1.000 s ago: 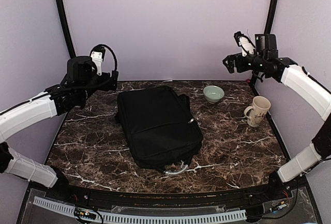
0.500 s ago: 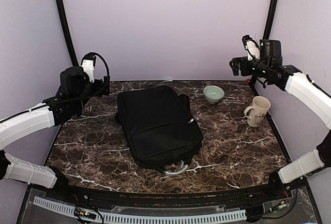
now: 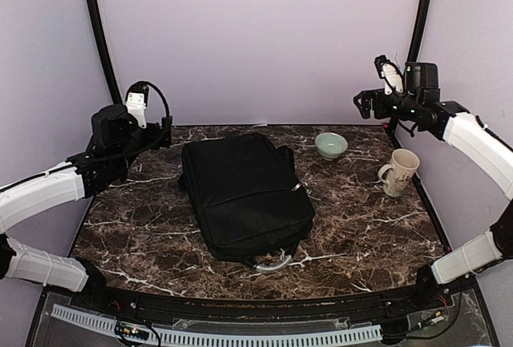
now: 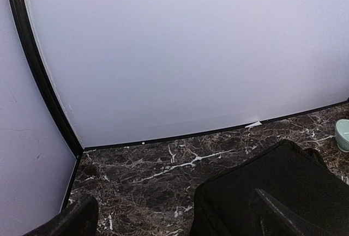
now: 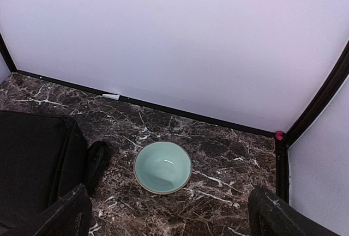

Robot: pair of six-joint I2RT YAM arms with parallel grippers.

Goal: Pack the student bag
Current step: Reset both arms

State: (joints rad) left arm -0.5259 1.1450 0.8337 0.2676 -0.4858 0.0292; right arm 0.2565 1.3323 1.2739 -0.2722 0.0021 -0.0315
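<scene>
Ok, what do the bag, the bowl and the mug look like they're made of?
Bag: black woven fabric, matte, with soft creases and sagging edges. Bowl: likely glazed ceramic, pale green with a glossy glint inside. Mug: probably ceramic too, cream and faintly shiny.

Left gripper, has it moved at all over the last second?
Yes. In the top view the left gripper has drawn back leftward, closer to the black frame pole, away from the student bag.
</scene>
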